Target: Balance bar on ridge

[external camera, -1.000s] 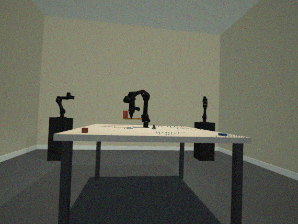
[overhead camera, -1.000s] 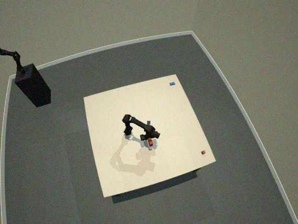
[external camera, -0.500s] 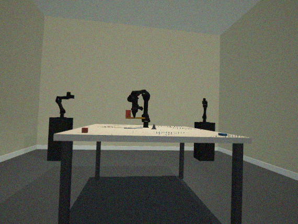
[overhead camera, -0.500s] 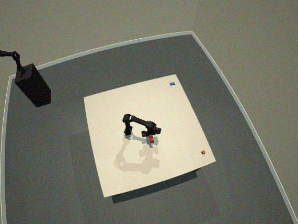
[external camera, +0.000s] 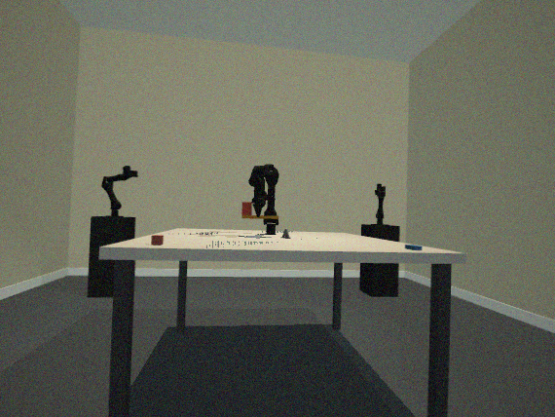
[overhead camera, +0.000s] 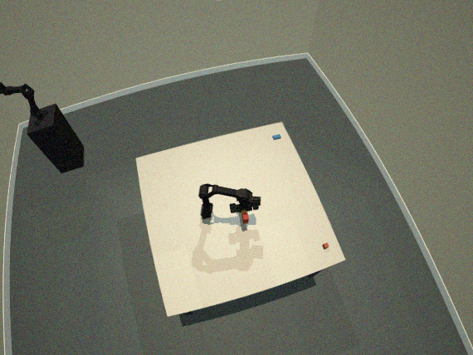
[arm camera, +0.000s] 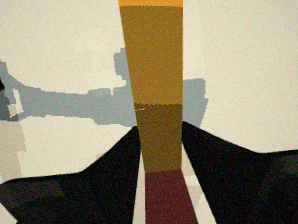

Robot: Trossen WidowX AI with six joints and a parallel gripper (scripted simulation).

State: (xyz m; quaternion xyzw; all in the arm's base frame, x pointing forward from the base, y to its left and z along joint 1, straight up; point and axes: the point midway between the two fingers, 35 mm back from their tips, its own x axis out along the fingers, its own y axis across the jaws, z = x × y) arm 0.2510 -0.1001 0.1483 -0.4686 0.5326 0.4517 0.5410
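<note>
The orange bar (external camera: 273, 217) (arm camera: 154, 55) carries a red block (overhead camera: 245, 217) (external camera: 246, 208) (arm camera: 167, 197) at one end. My gripper (external camera: 258, 215) (arm camera: 159, 128) is shut on the bar, near the block. The bar hangs about level above the table (overhead camera: 187, 166) (external camera: 341, 244), clear of it. The ridge (external camera: 286, 234) is a small grey wedge standing on the table. In the exterior view it shows lower than the bar and just right of its free end, not touching it. The arm hides the ridge in the top view, and it is not seen in the wrist view.
A small red cube (overhead camera: 325, 245) (external camera: 157, 240) lies near one table corner. A flat blue block (overhead camera: 276, 137) (external camera: 413, 247) lies near another. Two other arms stand on dark pedestals (overhead camera: 58, 141) (external camera: 112, 253) beyond the table, the second pedestal (external camera: 380, 258) at the right in the exterior view.
</note>
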